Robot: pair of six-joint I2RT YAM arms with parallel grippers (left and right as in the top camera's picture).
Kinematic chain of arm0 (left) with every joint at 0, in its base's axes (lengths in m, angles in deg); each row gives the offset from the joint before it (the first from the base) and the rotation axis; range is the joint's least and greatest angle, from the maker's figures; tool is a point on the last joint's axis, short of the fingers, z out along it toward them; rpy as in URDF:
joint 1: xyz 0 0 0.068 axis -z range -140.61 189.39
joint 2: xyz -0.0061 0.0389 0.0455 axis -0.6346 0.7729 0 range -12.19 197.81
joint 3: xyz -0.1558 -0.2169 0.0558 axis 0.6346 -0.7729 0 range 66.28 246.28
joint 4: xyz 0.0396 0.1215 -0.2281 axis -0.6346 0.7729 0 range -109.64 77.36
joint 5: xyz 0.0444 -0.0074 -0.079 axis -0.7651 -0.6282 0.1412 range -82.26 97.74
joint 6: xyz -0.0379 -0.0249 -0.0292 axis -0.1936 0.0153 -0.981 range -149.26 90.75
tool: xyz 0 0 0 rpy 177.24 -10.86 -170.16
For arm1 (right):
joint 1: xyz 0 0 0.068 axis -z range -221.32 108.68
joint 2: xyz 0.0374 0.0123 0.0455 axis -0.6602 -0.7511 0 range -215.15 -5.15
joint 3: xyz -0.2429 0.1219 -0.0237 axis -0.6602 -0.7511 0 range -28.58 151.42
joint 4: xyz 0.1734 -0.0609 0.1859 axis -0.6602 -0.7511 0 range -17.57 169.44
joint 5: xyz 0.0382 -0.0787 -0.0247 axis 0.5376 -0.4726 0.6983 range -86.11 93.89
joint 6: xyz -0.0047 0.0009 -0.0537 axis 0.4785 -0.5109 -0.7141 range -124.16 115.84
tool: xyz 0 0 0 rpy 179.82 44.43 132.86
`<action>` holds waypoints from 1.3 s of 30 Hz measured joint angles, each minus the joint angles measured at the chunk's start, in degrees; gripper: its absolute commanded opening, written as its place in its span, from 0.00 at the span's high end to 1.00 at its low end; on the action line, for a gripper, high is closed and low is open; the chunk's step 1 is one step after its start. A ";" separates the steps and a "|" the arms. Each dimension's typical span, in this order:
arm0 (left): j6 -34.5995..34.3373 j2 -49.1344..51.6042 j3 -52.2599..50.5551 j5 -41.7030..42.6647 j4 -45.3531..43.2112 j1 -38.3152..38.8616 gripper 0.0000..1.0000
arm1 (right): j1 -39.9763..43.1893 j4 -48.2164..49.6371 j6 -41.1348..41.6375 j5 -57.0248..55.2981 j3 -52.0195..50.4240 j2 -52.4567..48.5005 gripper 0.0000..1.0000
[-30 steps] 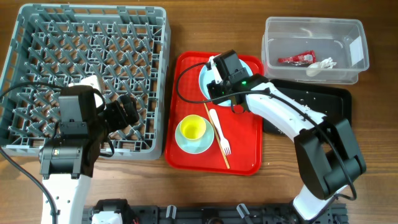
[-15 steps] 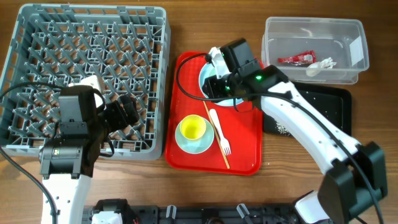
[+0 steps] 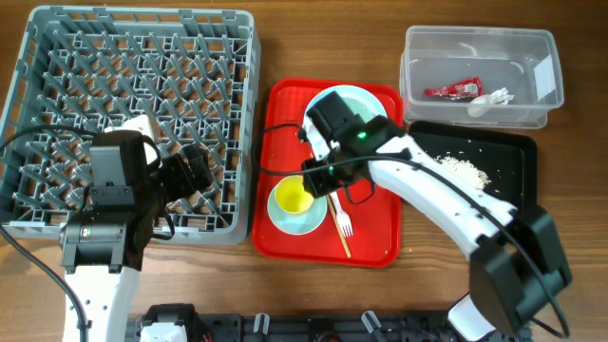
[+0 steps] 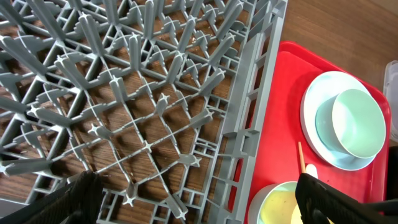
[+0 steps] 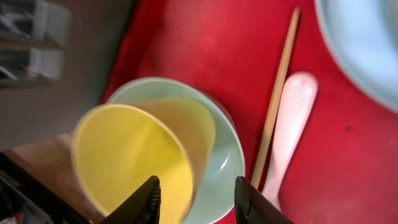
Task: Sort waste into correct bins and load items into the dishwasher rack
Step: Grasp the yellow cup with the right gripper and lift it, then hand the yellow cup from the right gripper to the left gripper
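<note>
My right gripper (image 3: 316, 180) (image 5: 196, 199) is open, its jaws straddling the right rim of the yellow cup (image 3: 293, 195) (image 5: 134, 155), which stands on the light blue saucer (image 3: 285, 221) (image 5: 225, 155). The white fork (image 3: 342, 220) (image 5: 289, 118) and wooden stick (image 3: 344, 245) (image 5: 277, 106) lie beside it. The pale green bowl (image 4: 357, 121) sits on the blue plate (image 4: 314, 134). My left gripper (image 3: 195, 176) (image 4: 199, 205) is open and empty over the grey rack (image 3: 133, 85). The red wrapper (image 3: 454, 90) and white scrap (image 3: 489, 100) lie in the clear tub (image 3: 541, 114); beige crumbs (image 3: 465, 169) lie in the black tray (image 3: 513, 157).
The cup, saucer, fork, stick, plate and bowl all rest on a flat red tray (image 3: 375, 228) between the rack and the bins. My right arm crosses over the plate and the tray's middle. Bare wood table shows at the front.
My right gripper has moved from over the plate and bowl toward the front left, to the yellow cup. The crumbs in the black tray are now uncovered. The left arm has not moved.
</note>
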 measured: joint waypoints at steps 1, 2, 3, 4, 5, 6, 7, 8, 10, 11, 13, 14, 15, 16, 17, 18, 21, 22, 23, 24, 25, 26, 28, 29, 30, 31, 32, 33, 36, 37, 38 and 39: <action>0.00 0.00 0.00 0.00 0.00 0.00 0.00 | -0.52 -0.04 0.70 -0.11 -0.70 -1.11 0.73; 0.00 0.00 0.00 0.00 0.00 0.00 0.00 | -0.83 0.00 0.94 -0.13 -0.94 -1.62 0.77; 0.00 0.00 0.00 0.00 0.00 0.00 0.00 | -1.22 0.11 1.60 -0.13 -1.03 -2.27 0.81; 0.00 0.00 0.00 0.00 0.00 0.00 0.00 | -1.40 0.35 2.10 -0.13 -1.09 -2.69 0.84; 0.02 0.00 0.00 0.00 0.00 0.00 0.00 | -1.68 0.81 2.60 -0.28 -1.14 -3.08 0.91; 0.00 0.00 0.00 0.00 0.00 0.00 0.00 | -1.77 1.18 3.08 -0.35 -1.16 -3.21 0.94; 0.00 0.00 0.00 0.00 0.00 0.00 0.00 | -1.77 1.38 3.34 -0.48 -1.16 -3.23 0.96; 0.00 0.00 0.00 0.00 0.00 0.00 0.00 | -1.77 1.68 4.09 -0.74 -1.16 -3.23 0.96; 0.00 0.00 0.00 0.00 0.00 0.00 0.00 | -1.77 1.77 4.37 -0.96 -1.16 -3.23 0.96; 0.00 0.00 0.00 0.00 0.00 0.00 0.00 | -1.75 1.75 4.57 -0.98 -1.18 -3.23 0.96; 0.00 0.00 0.00 0.00 0.00 0.00 0.00 | -1.75 1.68 4.68 -1.01 -1.18 -3.23 0.96; 0.00 0.00 0.00 0.00 0.00 0.00 0.00 | -1.75 1.38 4.90 -1.01 -1.18 -3.23 0.96; 0.00 0.00 0.00 0.00 0.00 0.00 0.00 | -1.73 0.74 5.03 -0.98 -1.14 -3.23 0.96; 0.00 0.00 0.00 0.00 0.00 0.00 0.00 | -1.64 0.09 5.05 -0.98 -1.05 -3.23 0.96; 0.00 0.00 0.00 0.00 0.00 0.00 0.00 | -1.55 -0.83 5.03 -0.96 -0.70 -3.23 0.96; 0.00 0.00 0.00 0.02 0.00 0.00 0.00 | -1.38 -1.68 5.03 -0.94 -0.15 -3.23 0.96; 0.00 0.00 0.00 0.94 -0.04 0.00 0.00 | 0.15 -2.86 5.03 -0.92 2.99 -2.21 0.96; 0.00 0.02 0.00 1.99 -0.09 0.00 0.00 | 0.98 -2.89 5.03 -0.94 4.17 -1.27 0.96; 0.00 0.02 0.00 3.08 -0.17 0.00 0.00 | 2.05 -2.82 5.03 -0.96 5.51 -0.02 0.96; 0.00 0.04 0.00 3.93 -0.31 0.00 0.00 | 2.99 -2.71 5.05 -0.94 6.49 1.09 0.96; -0.02 0.31 0.00 5.55 -0.66 0.00 0.00 | 4.35 -2.43 5.22 -0.94 7.80 2.62 0.96; 0.00 0.72 0.00 7.15 -1.07 0.00 0.00 | 5.86 -2.05 5.49 -0.94 9.09 4.22 0.96; -0.02 1.99 0.00 10.51 -2.29 0.00 0.00 | 8.22 -0.74 6.08 -0.61 10.58 6.34 0.96; -0.02 2.93 0.00 12.72 -3.48 0.00 0.00 | 9.84 0.59 6.29 0.31 11.13 7.48 0.96; -0.02 4.00 0.00 15.17 -4.90 0.00 0.00 | 11.39 1.64 6.49 1.64 11.52 8.22 0.96; -0.02 5.05 0.00 17.73 -6.51 0.00 0.00 | 12.81 2.67 6.54 3.78 11.65 8.57 0.96; -0.02 6.19 0.00 20.70 -8.72 0.00 0.00 | 14.05 3.52 6.54 6.27 11.65 8.63 0.96; -0.04 7.08 0.00 22.82 -10.51 0.00 0.00 | 14.82 3.96 6.54 8.09 11.65 8.59 0.96; -0.20 9.99 0.02 31.89 -17.84 0.00 0.03 | 16.59 5.44 6.51 15.06 11.65 8.28 0.95; -0.20 10.80 0.07 34.47 -19.85 0.00 0.03 | 16.81 5.77 6.54 16.85 11.65 8.28 0.96; -0.35 11.52 0.11 37.07 -21.94 0.00 0.03 | 16.87 6.12 6.54 18.58 11.63 8.28 0.96; -0.39 12.52 0.11 40.89 -24.94 0.00 0.03 | 16.96 6.84 6.58 21.05 11.65 8.28 0.96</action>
